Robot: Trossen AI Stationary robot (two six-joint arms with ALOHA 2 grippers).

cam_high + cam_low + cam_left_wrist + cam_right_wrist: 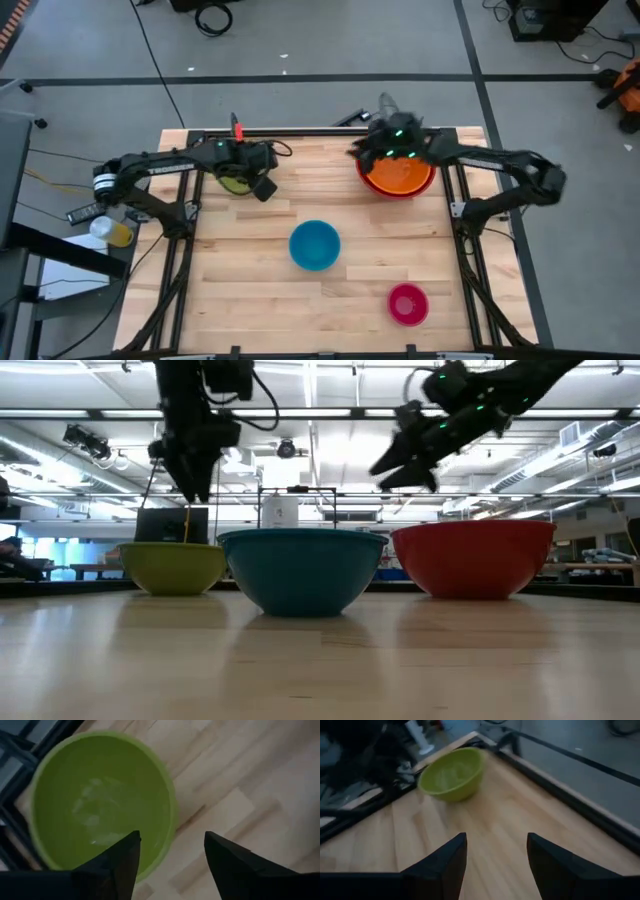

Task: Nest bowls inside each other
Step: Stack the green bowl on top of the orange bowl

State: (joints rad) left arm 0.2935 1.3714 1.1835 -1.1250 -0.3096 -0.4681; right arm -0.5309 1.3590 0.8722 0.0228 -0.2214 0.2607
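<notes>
A lime green bowl stands upright near the table's far left corner. My left gripper hangs open above its rim, one finger over the inside and one over the table beside it, touching nothing. An orange bowl sits inside the red bowl at the far right. My right gripper is open above that pair's left side, pointing toward the green bowl. A blue bowl stands mid-table, and a magenta bowl sits near the front right.
Black frame rails run along the table's far edge and down both sides. A yellow-topped object lies off the table to the left. Bare wood spreads across the near left of the table.
</notes>
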